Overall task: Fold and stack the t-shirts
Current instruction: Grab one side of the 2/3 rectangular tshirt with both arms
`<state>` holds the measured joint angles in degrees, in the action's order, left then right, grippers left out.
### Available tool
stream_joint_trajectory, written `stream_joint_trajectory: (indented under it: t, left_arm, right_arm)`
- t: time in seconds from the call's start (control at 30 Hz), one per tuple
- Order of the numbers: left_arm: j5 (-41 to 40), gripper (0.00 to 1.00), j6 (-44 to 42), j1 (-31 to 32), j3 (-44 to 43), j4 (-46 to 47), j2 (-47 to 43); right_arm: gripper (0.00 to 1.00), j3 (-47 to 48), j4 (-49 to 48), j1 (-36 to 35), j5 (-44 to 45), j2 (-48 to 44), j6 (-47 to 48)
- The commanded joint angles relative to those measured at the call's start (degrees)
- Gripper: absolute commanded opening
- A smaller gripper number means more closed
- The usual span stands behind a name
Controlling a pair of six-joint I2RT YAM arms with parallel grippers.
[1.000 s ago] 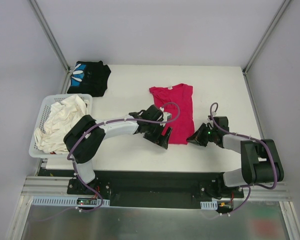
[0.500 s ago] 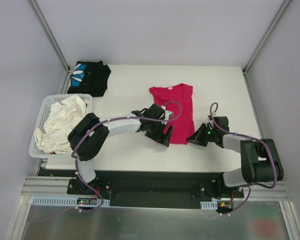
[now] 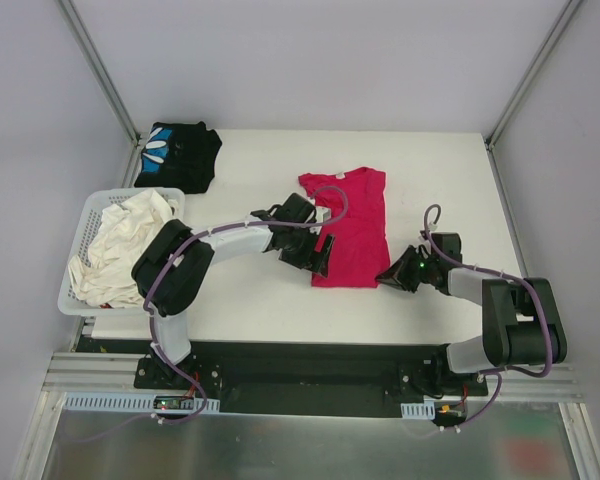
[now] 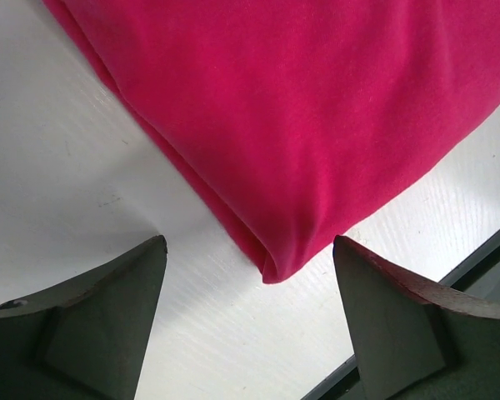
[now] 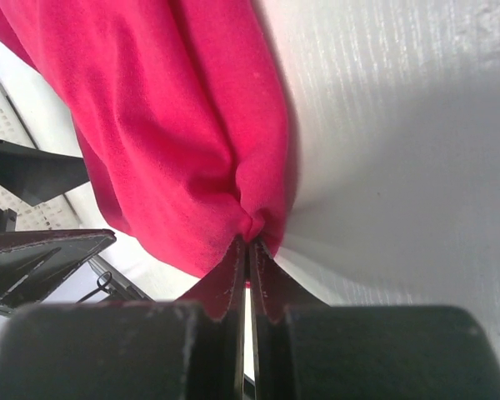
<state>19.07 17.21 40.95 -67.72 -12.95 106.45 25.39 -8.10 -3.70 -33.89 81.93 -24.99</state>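
Since a second ago, the left gripper (image 3: 317, 256) has moved away from the near edge and in over the near left corner of the red shirt (image 3: 352, 225), whose hem now lies wider on that side. The right gripper (image 5: 248, 245) has not shifted.

Findings:
- Left jaws stand spread wide, straddling the shirt's corner from above and holding nothing.
- Right jaws are pressed together on a small bunch of cloth at the near right corner of the hem.
- Red shirt lies flat on the table (image 3: 250, 300) between the two arms, collar to the far side.
- Black shirt (image 3: 178, 155) sits folded at the far left corner, well apart, beyond the basket (image 3: 80, 248).

Judgement: the step in hand is taking the second hem corner before folding. The left edge looks doubled in the wrist view, though I cannot be sure how many layers are there.

Recommendation: I would lower the left jaws until the corner sits well between the pads, then close on every layer. Both corners should then rise level and travel together toward the collar, keeping the hem taut. A shallow bite risks slipping; uneven lift would skew the fold.
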Motion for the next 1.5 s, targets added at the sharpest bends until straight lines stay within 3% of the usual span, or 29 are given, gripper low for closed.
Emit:
stream_joint_trajectory:
  t: [0.0,0.9,1.1,1.2,1.47]
  left_arm:
    - [1.1,0.8,1.5,0.9,1.5,-0.8,-1.1]
    - [-1.1,0.76,9.2,5.0,1.5,-2.4,0.8]
    - [-0.5,0.68,9.3,5.9,0.7,-2.4,1.4]
    - [0.0,0.63,9.3,6.0,0.5,-2.4,1.7]
    - [-0.1,0.61,8.7,6.2,0.2,-2.4,1.7]
  right_arm:
    - [0.01,0.2,0.5,0.8,-0.7,-1.7,1.5]
    - [0.01,0.5,1.0,1.3,-2.1,-3.8,1.4]
    - [0.01,-0.1,1.2,1.7,-2.1,-4.8,1.4]
    - [0.08,0.4,3.7,1.7,-0.7,-5.1,2.2]
    - [0.32,1.3,7.4,2.5,2.5,-6.2,4.8]
